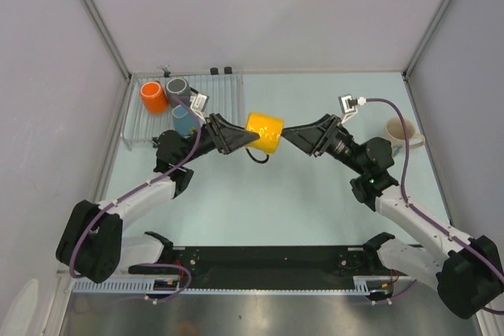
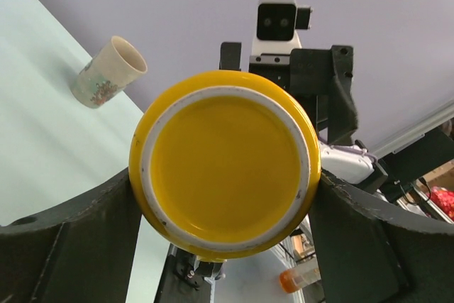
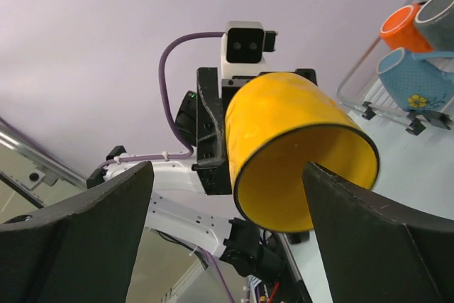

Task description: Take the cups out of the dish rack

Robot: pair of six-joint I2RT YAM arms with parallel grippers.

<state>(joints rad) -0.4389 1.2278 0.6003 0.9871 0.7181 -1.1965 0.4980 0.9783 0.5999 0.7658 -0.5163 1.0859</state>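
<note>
Mid-air, left hand [image 1: 249,138] clamping yellow mug [image 1: 266,133], right hand [image 1: 288,133] spread

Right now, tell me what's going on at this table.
The left gripper holds the yellow mug sideways, clamped across its base end, between the two arms. The right gripper faces the mug's open mouth with its jaws open, not gripping it. The orange mug, dark grey mug and light blue mug sit in the dish rack; the cream mug stands on the table at the right.
</note>
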